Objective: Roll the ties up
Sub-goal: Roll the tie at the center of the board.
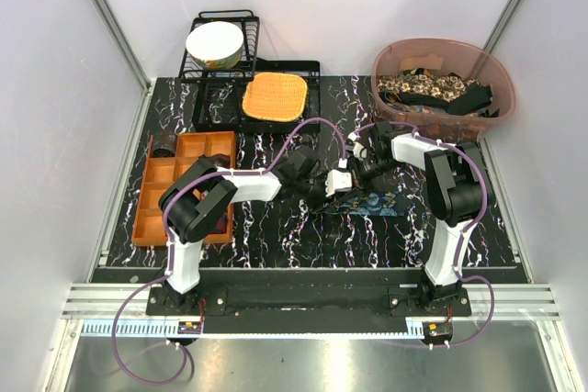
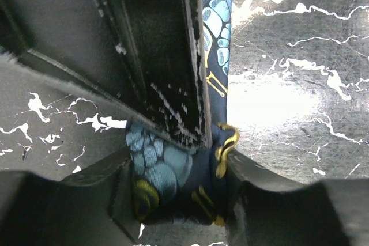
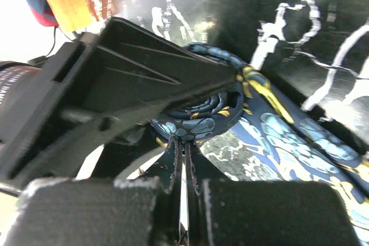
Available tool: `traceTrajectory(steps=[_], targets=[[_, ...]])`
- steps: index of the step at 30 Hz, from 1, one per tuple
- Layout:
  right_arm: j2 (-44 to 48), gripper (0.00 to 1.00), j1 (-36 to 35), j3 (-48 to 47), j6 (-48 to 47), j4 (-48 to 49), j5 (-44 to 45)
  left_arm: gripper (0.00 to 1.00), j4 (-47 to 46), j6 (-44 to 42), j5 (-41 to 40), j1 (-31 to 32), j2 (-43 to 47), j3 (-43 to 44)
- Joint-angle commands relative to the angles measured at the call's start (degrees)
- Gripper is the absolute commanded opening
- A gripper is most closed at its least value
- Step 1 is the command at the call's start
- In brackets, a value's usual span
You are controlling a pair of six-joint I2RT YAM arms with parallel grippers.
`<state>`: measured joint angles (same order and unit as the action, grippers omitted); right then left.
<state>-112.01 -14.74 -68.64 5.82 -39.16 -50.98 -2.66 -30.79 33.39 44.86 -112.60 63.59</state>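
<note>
The left gripper (image 2: 179,195) is pinching the rolled end of the blue tie (image 1: 375,203) at mid-table. The loose length is lying flat and trailing rightward. The right gripper (image 3: 183,172), fingers pressed together, is sitting just beside the roll, nearer that tail.

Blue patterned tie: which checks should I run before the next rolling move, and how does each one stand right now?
1. Rolled end of the blue tie sits between the fingers of the left gripper: ok.
2. Right gripper is shut, right at the roll: ok.
3. Right gripper has fabric pinched: cannot tell.
4. Unrolled tail lies flat on the table: ok.
5. Roll is tight and even: cannot tell.
</note>
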Motion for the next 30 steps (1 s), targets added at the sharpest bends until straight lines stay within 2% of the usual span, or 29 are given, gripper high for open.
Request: traceTrajectory(steps=[1, 10, 14, 18, 22, 25, 26, 30], targets=[[-1.55, 0.00, 0.68, 1.32, -0.73, 0.31, 13.45, 0.52, 4.07, 0.46, 1.59, -0.91, -1.58, -4.61], [-2.60, 0.00, 1.65, 1.05, -1.25, -1.45, 19.16, 0.55, -5.33, 4.50, 8.62, -1.35, -3.42, -3.83], [-3.66, 0.00, 2.26, 0.62, -1.34, -2.33, 21.36, 0.56, -11.56, 8.71, 9.59, -1.27, -4.30, -3.92], [-4.97, 0.00, 2.35, -0.61, -1.43, -3.21, 22.15, 0.56, -13.34, 9.60, 10.12, -1.00, -5.70, -2.51], [-5.85, 0.00, 2.52, -0.79, -1.52, -3.29, 22.33, 0.48, -13.08, 8.82, 10.12, -0.74, -7.37, -1.46], [-6.03, 0.00, 2.44, -0.79, -1.61, -2.86, 22.77, 0.47, -12.11, 8.29, 9.59, -0.74, -7.20, -1.89], [-6.21, 0.00, 2.52, -0.70, -1.61, -2.77, 22.42, 0.43, -11.33, 8.11, 9.42, -0.74, -7.02, -2.15], [-5.51, 0.00, 2.96, -1.84, -2.74, -3.82, 14.79, 0.32, -2.55, 5.22, 4.95, -0.39, -6.41, -0.58]])
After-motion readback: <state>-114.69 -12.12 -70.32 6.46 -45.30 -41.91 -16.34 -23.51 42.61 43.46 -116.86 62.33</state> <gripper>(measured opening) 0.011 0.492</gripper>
